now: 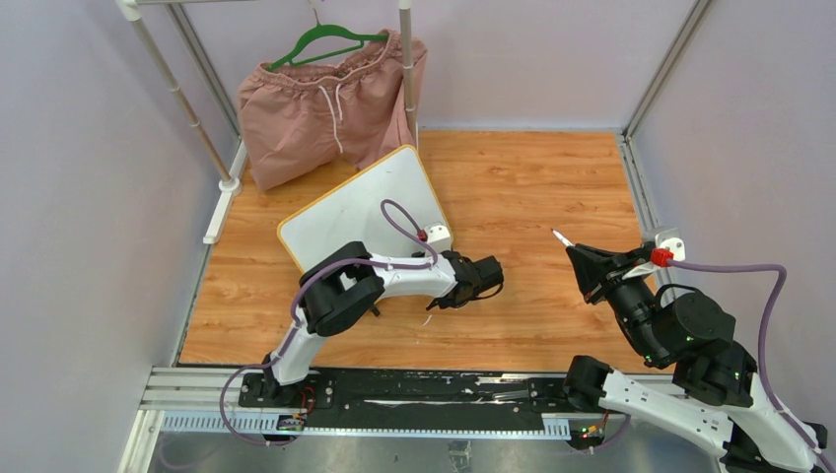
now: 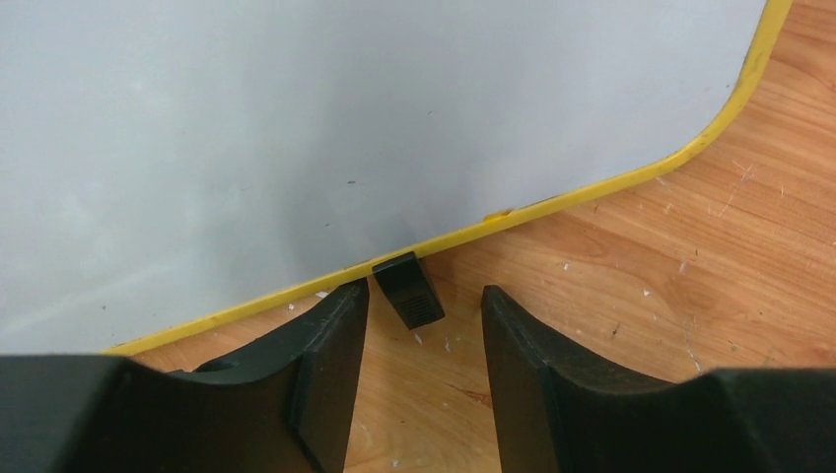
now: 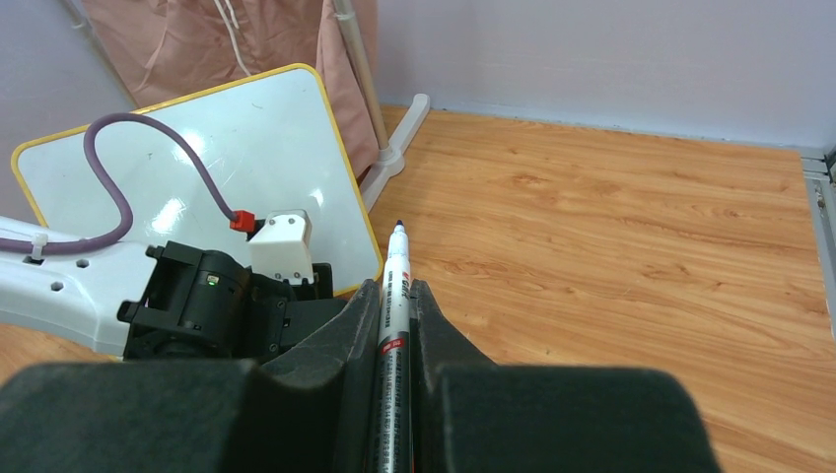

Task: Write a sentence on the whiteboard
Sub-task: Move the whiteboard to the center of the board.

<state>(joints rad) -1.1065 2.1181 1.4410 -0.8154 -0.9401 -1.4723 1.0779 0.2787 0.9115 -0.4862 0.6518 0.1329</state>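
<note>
whiteboard (image 1: 360,212): on the table (image 1: 532,187), just ahead of the left pincer (image 2: 422,301); long axis runs diagonally in the top view, near-left to far-right
yellow edge (image 2: 552,202): crosses right in front of the left fingertips, rounded corner off to their right
left pincer: jaws partly apart, gripping nothing; black foot (image 2: 406,288) sits in the gap
right pincer (image 3: 396,296): clamped on the marker (image 3: 397,256), well right of the board
marker: long axis along the fingers, bare tip past them, board off to its left
</note>
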